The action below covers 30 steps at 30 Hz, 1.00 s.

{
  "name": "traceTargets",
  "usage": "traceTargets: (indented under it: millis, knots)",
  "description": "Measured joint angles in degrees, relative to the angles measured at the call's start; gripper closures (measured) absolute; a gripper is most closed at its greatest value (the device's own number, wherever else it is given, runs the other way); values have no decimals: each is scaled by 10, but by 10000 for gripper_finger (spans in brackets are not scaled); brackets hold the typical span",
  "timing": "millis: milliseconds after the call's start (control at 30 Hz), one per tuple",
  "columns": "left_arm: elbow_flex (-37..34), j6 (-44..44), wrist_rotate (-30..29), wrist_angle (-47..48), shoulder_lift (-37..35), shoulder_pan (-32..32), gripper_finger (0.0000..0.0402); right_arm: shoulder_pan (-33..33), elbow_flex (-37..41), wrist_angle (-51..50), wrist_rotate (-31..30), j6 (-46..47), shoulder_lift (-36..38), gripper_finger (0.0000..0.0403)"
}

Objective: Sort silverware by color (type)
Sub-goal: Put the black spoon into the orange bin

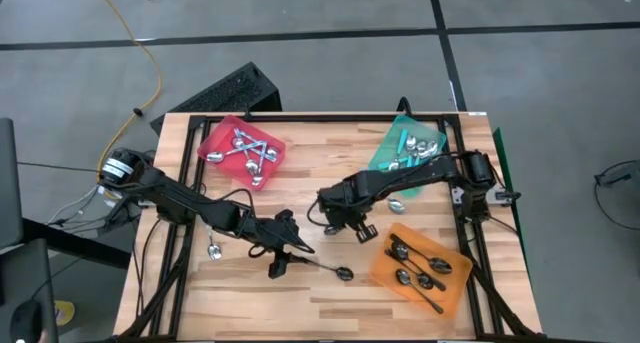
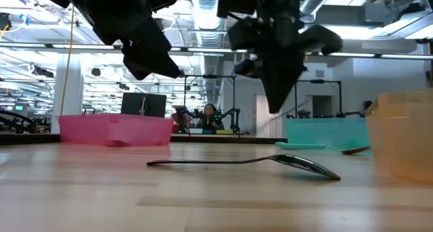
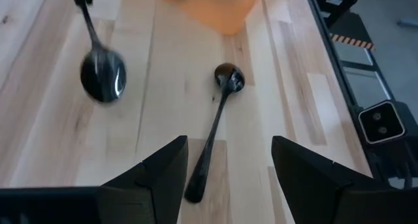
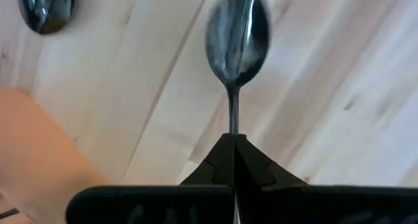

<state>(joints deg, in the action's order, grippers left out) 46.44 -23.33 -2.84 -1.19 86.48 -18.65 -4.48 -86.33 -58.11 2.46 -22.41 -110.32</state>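
A black spoon lies flat on the wood; in the left wrist view this spoon runs away from the camera with its bowl far. My left gripper hovers open above its handle end, one finger on either side, touching nothing. My right gripper is shut on a second black spoon, behind the lying spoon. In the low view the lying spoon rests on its bowl and handle tip. My right gripper pinches the second black spoon by its handle between the two fingertips. The fingers lie along the handle, and the bowl sticks out beyond them. The spoon is lifted clear of the table.
The red tray at the far left holds silver spoons. The teal tray at the far right holds teal-handled ones, and the orange tray has several black ones. A silver spoon lies near the left edge, another spoon by the teal tray.
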Motion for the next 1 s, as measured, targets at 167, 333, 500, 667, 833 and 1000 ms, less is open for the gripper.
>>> traceTargets:
  millis: [167,333,500,667,833,1000]
  knots:
    - [0,2,-2,29,-19,0,196,21,-43,-17,0,1,0,386]
    - [0,9,-11,70,-47,0,196,42,-67,-13,0,28,1,383]
    - [0,21,-22,108,-74,-1,196,60,-62,-6,0,58,-4,359]
    - [0,23,-22,120,-79,-2,196,77,-46,39,3,64,-6,328]
    - [0,23,-8,132,-78,-4,196,87,-43,55,6,55,-7,273]
    - [0,22,0,141,-78,-4,196,100,-41,58,7,54,-35,216]
